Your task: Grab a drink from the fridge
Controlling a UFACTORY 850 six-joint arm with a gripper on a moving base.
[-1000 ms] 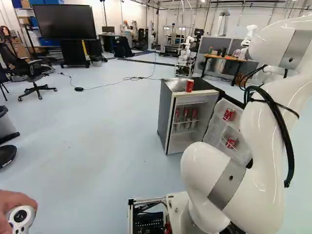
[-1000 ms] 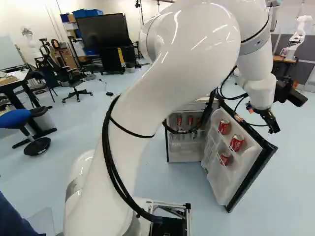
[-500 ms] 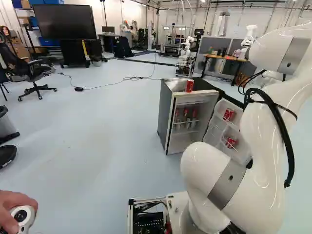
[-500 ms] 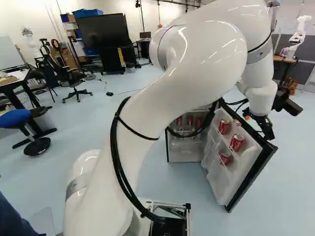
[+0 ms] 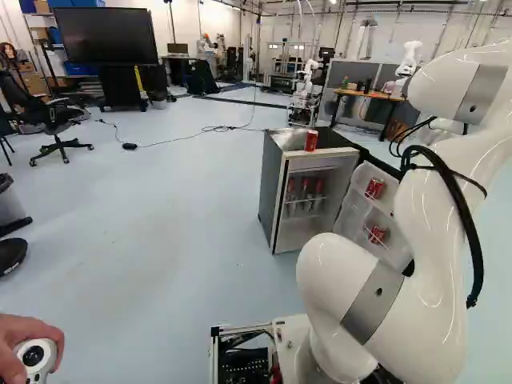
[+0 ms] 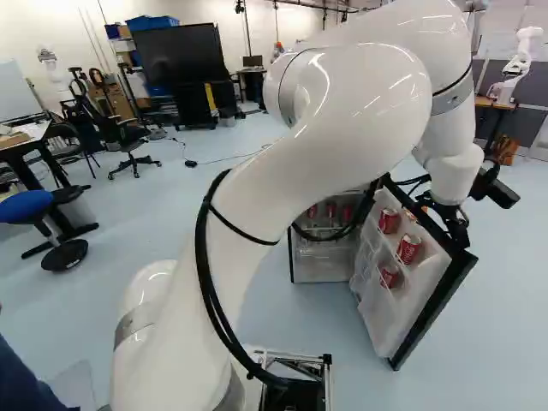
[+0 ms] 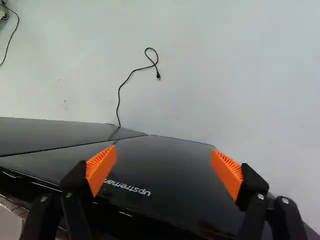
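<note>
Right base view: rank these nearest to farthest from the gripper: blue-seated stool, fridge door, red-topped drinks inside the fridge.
1. Fridge door: right beside the gripper.
2. Red-topped drinks: inside the fridge, mid-view.
3. Blue-seated stool: well away, at the view's left.

In the left base view, a can (image 5: 311, 141) stands on the fridge (image 5: 272, 188), with bottles (image 5: 305, 192) on a shelf inside. The open door (image 6: 409, 304) lies to its right, three cans (image 6: 409, 248) in its racks. A table (image 5: 372, 95) stands behind. Far left are a screen (image 5: 106, 36) and, before it, a chair (image 5: 53, 114).
</note>
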